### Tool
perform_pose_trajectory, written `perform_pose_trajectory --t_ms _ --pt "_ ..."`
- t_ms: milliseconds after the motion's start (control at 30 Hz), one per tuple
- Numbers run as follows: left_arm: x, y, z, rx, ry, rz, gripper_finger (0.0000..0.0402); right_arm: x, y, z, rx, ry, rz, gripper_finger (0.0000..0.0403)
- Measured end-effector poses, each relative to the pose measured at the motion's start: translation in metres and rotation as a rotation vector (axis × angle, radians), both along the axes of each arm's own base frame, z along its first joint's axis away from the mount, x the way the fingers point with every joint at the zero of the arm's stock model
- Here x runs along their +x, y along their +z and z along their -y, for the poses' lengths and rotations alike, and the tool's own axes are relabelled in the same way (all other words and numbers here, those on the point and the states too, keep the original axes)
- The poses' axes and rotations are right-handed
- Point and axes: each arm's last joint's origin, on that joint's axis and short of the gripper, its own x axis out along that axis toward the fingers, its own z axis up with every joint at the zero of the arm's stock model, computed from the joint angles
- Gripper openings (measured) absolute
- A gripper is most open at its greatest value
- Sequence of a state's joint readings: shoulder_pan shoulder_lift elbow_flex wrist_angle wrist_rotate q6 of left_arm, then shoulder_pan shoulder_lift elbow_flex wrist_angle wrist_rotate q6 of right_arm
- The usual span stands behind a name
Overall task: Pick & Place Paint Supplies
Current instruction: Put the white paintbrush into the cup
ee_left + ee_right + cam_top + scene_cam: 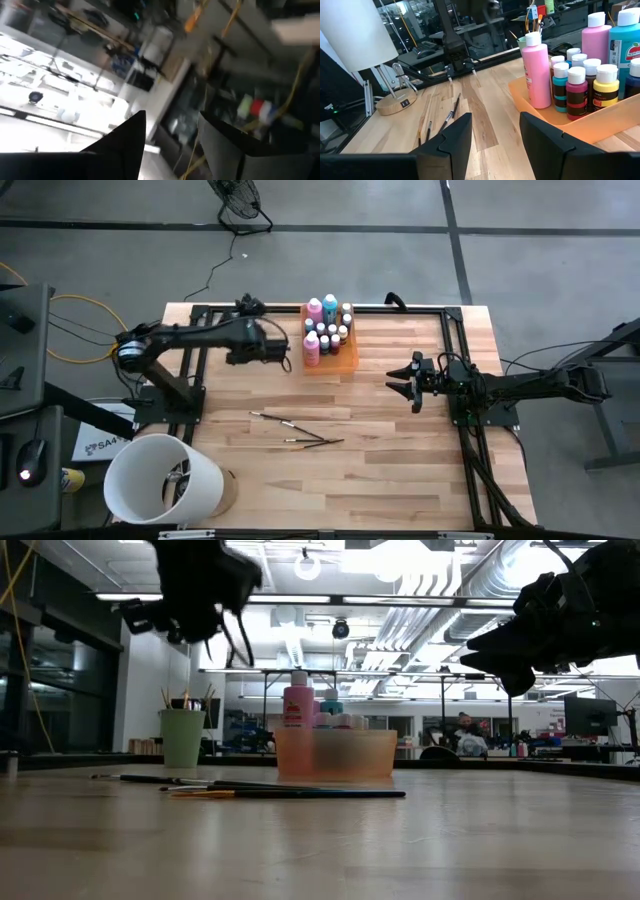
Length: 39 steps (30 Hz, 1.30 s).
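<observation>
from the high view, a few thin brushes [297, 431] are seen lying flat on the bare wood of the table [400, 470], in its middle part, with their long axes running nearly from the left side to the right side. the bottles [328, 330] are standing inside the orange tray [349, 364] at the far edge. the left gripper [283, 346] is held just beside the tray, on the tray's left, and its jaws are seen parted with nothing between them. the right gripper [406, 380] is waiting to the right of the tray, open and empty. the brushes are judged to lie about equally far from both grippers, nearer to the front of the table than either.

from the low view, the brushes [260, 791] are seen on the wood in front of the tray [335, 754], and both grippers are held high above the table, well apart from them. a green cup [182, 737] with sticks is standing to the left of the tray.

in the left wrist view, only the room is shown past the left arm's fingers [125, 145], which are spread apart; no brush and no bottle is seen.

in the right wrist view, the brushes [447, 117] are seen ahead beyond the left finger, pointing away from it, and the bottles [580, 85] are seen in the tray to one side. a white lamp [355, 30] is standing farther off.
</observation>
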<state>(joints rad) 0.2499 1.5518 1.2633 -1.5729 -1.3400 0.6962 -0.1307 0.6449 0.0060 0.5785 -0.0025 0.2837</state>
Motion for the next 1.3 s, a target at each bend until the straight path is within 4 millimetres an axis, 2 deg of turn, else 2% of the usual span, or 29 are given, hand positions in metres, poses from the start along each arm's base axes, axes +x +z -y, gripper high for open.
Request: perform_pose_trajectory --t_ms 100,233,367,500,633,733,900,1100,1200,1300 --pt "-0.006 0.012 0.025 -0.063 -0.057 0.131 0.0175 0.0 0.0 0.0 0.0 0.0 0.0 0.016" --pt "-0.015 0.02 0.058 -0.32 -0.066 0.339 0.0175 0.0 0.0 0.0 0.0 0.0 0.001 0.016" --pt "-0.021 0.019 0.082 -0.624 0.122 0.59 0.0175 0.0 0.0 0.0 0.0 0.0 0.0 0.016" --pt "-0.021 0.014 0.092 -0.822 0.344 0.714 0.0175 0.0 0.0 0.0 0.0 0.0 0.0 0.016" --pt "-0.014 -0.006 0.102 -1.014 0.417 0.746 0.0175 0.0 0.0 0.0 0.0 0.0 0.001 0.016" --pt "-0.016 -0.026 0.11 -1.092 0.422 0.694 0.0175 0.0 0.0 0.0 0.0 0.0 0.0 0.016" --pt "-0.018 -0.061 0.118 -1.14 0.394 0.691 0.0175 0.0 0.0 0.0 0.0 -0.001 0.0 0.016" --pt "-0.019 -0.093 0.122 -1.184 0.319 0.744 0.0175 0.0 0.0 0.0 0.0 0.0 0.001 0.016" --pt "-0.023 -0.106 0.121 -1.185 0.311 0.746 0.0175 0.0 0.0 0.0 0.0 0.0 0.0 0.016" --pt "-0.02 -0.108 0.121 -1.184 0.284 0.785 0.0175 0.0 0.0 0.0 0.0 0.0 0.0 0.016"
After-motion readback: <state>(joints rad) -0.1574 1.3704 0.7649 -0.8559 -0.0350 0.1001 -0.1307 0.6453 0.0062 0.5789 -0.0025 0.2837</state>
